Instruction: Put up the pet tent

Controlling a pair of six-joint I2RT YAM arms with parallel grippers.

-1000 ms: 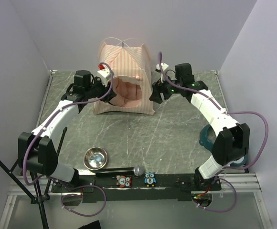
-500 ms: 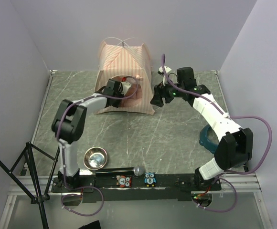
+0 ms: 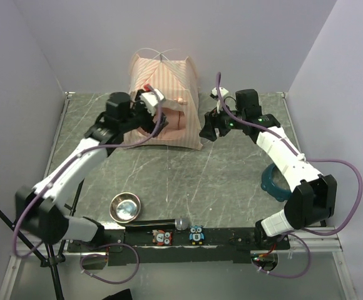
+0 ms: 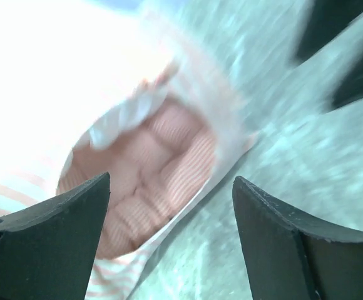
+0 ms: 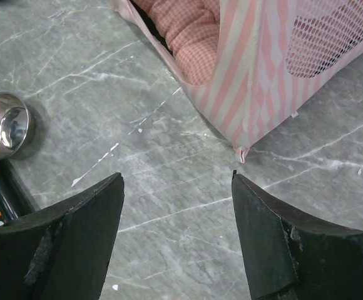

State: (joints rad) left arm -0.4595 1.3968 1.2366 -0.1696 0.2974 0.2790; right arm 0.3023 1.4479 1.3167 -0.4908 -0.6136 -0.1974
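Pink cushion [image 5: 191, 37] inside pet tent [image 3: 163, 75], steel bowl [image 3: 125, 207] apart

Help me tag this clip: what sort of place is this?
Most likely a robotics lab test cell: plain white walls box in a marbled grey table, and the left arm and right arm are bolted to a rail at its near edge.

The pet tent [image 3: 163, 78] stands on the tabletop [image 3: 219, 181] just ahead of the left fingers [image 4: 50, 244], with a cushion [image 4: 150, 169] inside its opening. Its front corner lies just beyond the right fingers [image 5: 75, 244]; a bowl [image 5: 5, 125] sits on the tabletop off to their left.
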